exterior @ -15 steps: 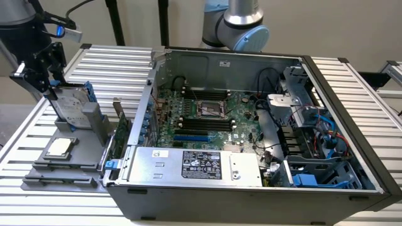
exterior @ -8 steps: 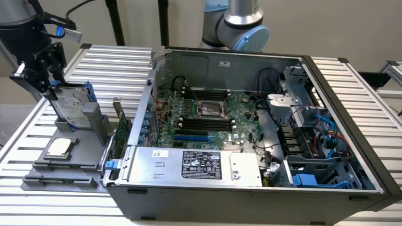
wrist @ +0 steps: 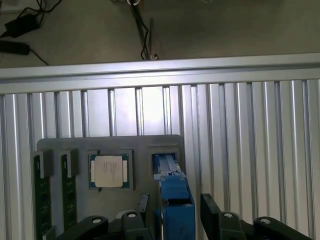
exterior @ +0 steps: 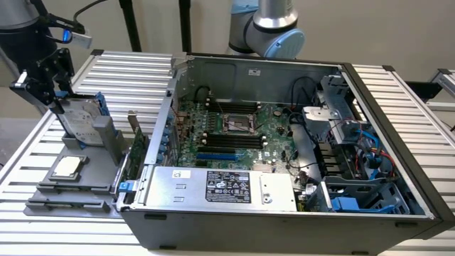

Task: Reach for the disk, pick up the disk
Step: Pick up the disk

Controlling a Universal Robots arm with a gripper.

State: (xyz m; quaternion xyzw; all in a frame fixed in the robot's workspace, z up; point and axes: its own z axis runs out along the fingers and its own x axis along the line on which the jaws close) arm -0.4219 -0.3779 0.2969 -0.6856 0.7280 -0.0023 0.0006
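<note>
The disk (exterior: 80, 121) stands on edge in a slot of the grey holder tray (exterior: 96, 178), beside the CPU chip (wrist: 109, 171). The gripper (exterior: 51, 95) hangs directly above it. Its fingers (wrist: 209, 214) are spread to either side of the blue bracket, gripping nothing.

The exterior camera stands off my arm, raised and tilted down over the slatted table (exterior: 398, 90) (wrist: 250, 150). It sits far enough back to take in the whole open computer case (exterior: 284, 229) at its middle and, out toward nine o'clock in the exterior view, the grey tray (exterior: 92, 176) (wrist: 140, 147). My wrist camera rides just behind my gripper (wrist: 176, 212) and looks steeply down from close range, past my fingertips (wrist: 142, 207), onto that tray, the slats and a strip of floor beyond. Both views share the tray, the upright disk (exterior: 78, 120) (wrist: 175, 200) and the square chip (exterior: 67, 166) (wrist: 109, 171).
</note>
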